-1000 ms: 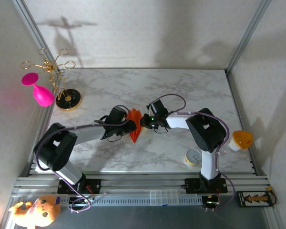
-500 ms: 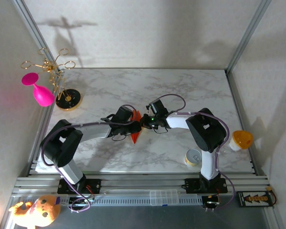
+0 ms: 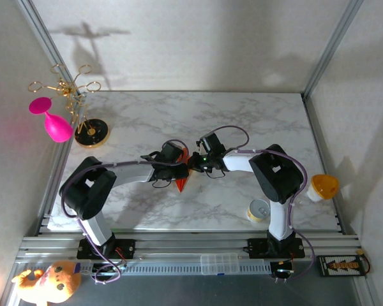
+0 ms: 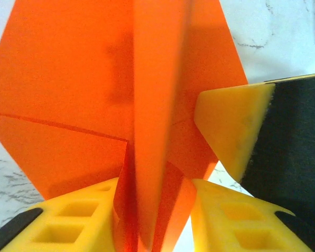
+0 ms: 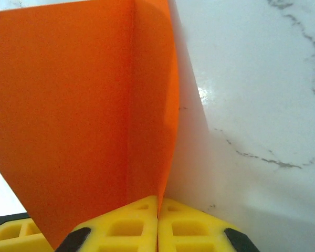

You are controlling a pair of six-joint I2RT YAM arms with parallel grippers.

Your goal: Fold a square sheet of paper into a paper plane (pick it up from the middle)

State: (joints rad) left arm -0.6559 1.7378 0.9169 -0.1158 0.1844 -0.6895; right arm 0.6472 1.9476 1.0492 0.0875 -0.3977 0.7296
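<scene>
At frame centre on a white marble table (image 3: 242,121), the left gripper (image 4: 155,210) is part open around the raised crease of a bright orange folded paper plane (image 3: 181,181), while the right gripper (image 5: 157,207) pinches its edge.

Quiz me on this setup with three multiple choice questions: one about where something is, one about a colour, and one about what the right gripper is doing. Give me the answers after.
1. Where is the yellow can?
A) on the near right part of the table
B) at the far left corner
C) in the very middle

2. What colour is the goblet beside the gold rack?
A) green
B) pink
C) clear

3. What is the right gripper doing?
A) open wide above bare marble
B) shut on the can
C) shut on the folded orange paper

Answers:
1 A: the can stands near the front edge on the right.
2 B: its bowl and foot are bright pink.
3 C: in the right wrist view the fingers are pressed together, and the paper rises from between them.
</scene>
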